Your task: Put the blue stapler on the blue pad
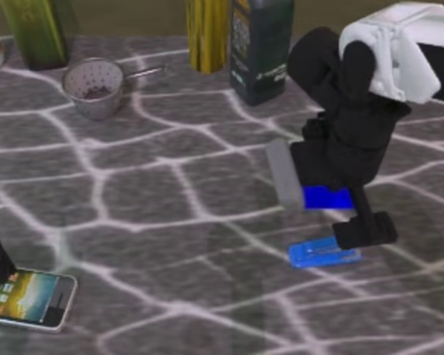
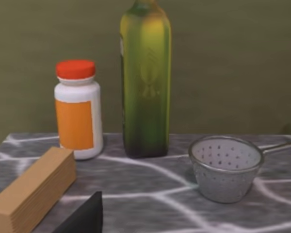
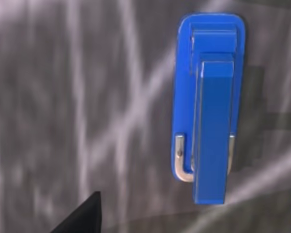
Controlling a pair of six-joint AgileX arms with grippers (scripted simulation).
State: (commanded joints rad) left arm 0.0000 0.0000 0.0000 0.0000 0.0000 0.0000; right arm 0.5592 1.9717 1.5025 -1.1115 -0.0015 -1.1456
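Top view is showing the right gripper (image 1: 365, 231), finger spread impossible to tell, hovering beside the blue stapler (image 1: 323, 253) lying just short of the blue pad (image 1: 327, 197), risking an off-centre nudge.

blue stapler (image 3: 208, 104): smooth blue plastic look, slight sheen, grey metal clips at one end
blue pad (image 1: 327, 197): flat matt blue
table (image 1: 170, 222): grey stone-like top, pale veins, matt
strainer (image 2: 226, 167): perforated dull metal
tall bottle (image 2: 145, 77): glossy green glass look
pill bottle (image 2: 78, 110): smooth white plastic, red cap
block (image 2: 31, 189): light wood, matt
phone (image 1: 29, 297): glossy screen
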